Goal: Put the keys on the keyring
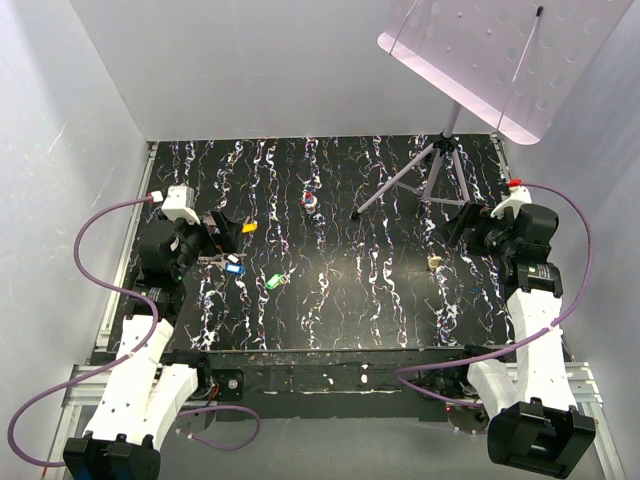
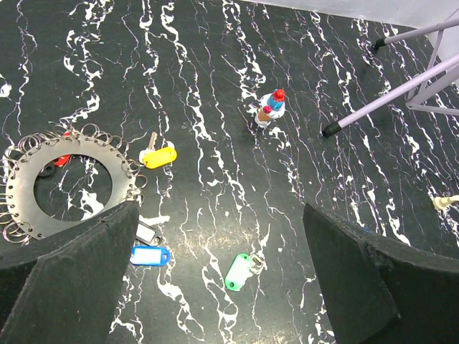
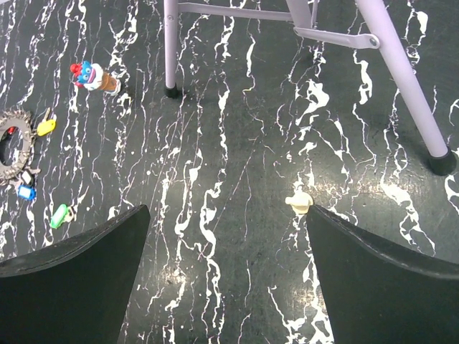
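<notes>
The grey toothed keyring point(image 2: 100, 163) lies flat on the black marbled table at the left, with small wire loops round its rim. It also shows in the right wrist view point(image 3: 21, 145). The red key point(image 2: 63, 159) lies partly under it. The yellow key point(image 2: 159, 156) lies just to its right, the blue key point(image 2: 149, 255) below it, and the green key point(image 2: 237, 271) farther right. My left gripper point(image 2: 219, 215) is open and empty above the table near the green key. My right gripper point(image 3: 228, 215) is open and empty, far to the right of the keys.
A red-white-blue figure point(image 1: 310, 201) stands mid-table at the back. A small beige lump point(image 3: 297, 203) lies by my right gripper's right finger. A purple tripod point(image 1: 430, 170) with a pink panel point(image 1: 490, 50) stands at the back right. White walls enclose the table.
</notes>
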`<state>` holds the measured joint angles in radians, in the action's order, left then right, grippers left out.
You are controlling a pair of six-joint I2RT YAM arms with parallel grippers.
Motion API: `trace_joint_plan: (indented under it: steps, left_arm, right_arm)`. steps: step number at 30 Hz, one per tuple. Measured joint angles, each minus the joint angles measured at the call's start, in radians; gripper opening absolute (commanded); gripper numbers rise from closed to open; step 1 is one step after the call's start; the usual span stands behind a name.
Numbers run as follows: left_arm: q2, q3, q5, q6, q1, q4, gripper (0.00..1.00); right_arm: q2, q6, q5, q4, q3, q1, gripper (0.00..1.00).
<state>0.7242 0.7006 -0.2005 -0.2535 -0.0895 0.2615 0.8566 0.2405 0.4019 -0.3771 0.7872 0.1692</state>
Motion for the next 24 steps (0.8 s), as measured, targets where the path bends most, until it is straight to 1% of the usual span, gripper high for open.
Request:
trace_joint_plan:
  steps: [8, 11, 14, 17, 20, 24]
  left_arm:
    - [0.02, 0.002, -0.014, 0.0, -0.006, 0.001, 0.99]
    - [0.032, 0.002, -0.024, -0.001, -0.006, 0.004, 1.0]
    - [0.045, 0.002, -0.043, -0.001, -0.006, 0.011, 1.0]
    - [0.057, 0.002, -0.071, -0.002, -0.006, 0.021, 1.0]
    - [0.072, 0.002, -0.105, -0.012, -0.006, 0.028, 1.0]
    - [0.098, 0.002, -0.158, -0.032, -0.006, 0.032, 0.99]
  right_arm:
    - [0.0, -0.026, 0.078, 0.013, -0.013, 0.001, 1.0]
    - [-0.001, -0.072, 0.147, 0.014, -0.032, 0.001, 1.0]
    - [-0.002, -0.174, 0.277, 0.004, -0.053, 0.001, 1.0]
    - [0.0, -0.307, 0.435, -0.038, -0.066, -0.002, 1.0]
    - [0.007, -0.46, 0.56, -0.089, -0.066, -0.018, 1.0]
    - [0.03, -0.624, 0.657, -0.169, -0.066, -0.035, 1.0]
